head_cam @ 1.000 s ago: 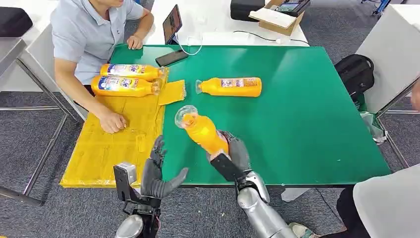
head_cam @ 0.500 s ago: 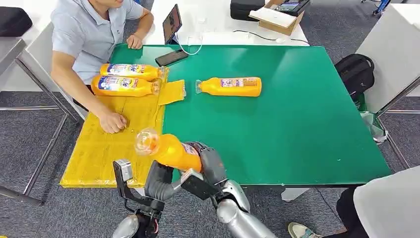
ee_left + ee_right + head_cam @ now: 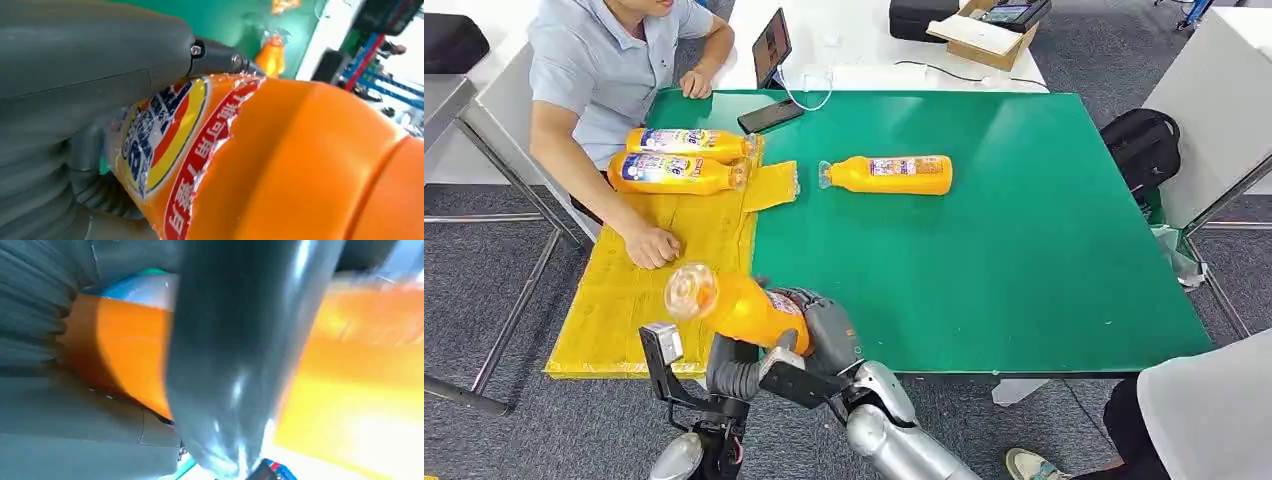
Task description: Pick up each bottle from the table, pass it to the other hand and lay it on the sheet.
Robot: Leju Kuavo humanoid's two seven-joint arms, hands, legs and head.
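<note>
The right hand [image 3: 824, 330] is wrapped around the base end of an orange bottle [image 3: 744, 308], holding it above the table's near edge with its clear cap end pointing left, over the near part of the yellow sheet [image 3: 624, 300]. The left hand [image 3: 729, 368] sits just under the bottle's middle — its fingers touch the underside, and the left wrist view shows its grey thumb [image 3: 75, 75] lying against the label, but whether it has a full grip cannot be told. In the right wrist view a dark finger [image 3: 235, 365] crosses the orange body [image 3: 120, 340].

Two more bottles [image 3: 679, 160] lie side by side at the far end of the sheet, caps to the right. A fourth bottle [image 3: 889, 174] lies on the green table [image 3: 1024, 250], just right of the sheet's far corner, cap to the left. A person's fist [image 3: 652, 246] rests on the sheet, between the two bottles and the held one.
</note>
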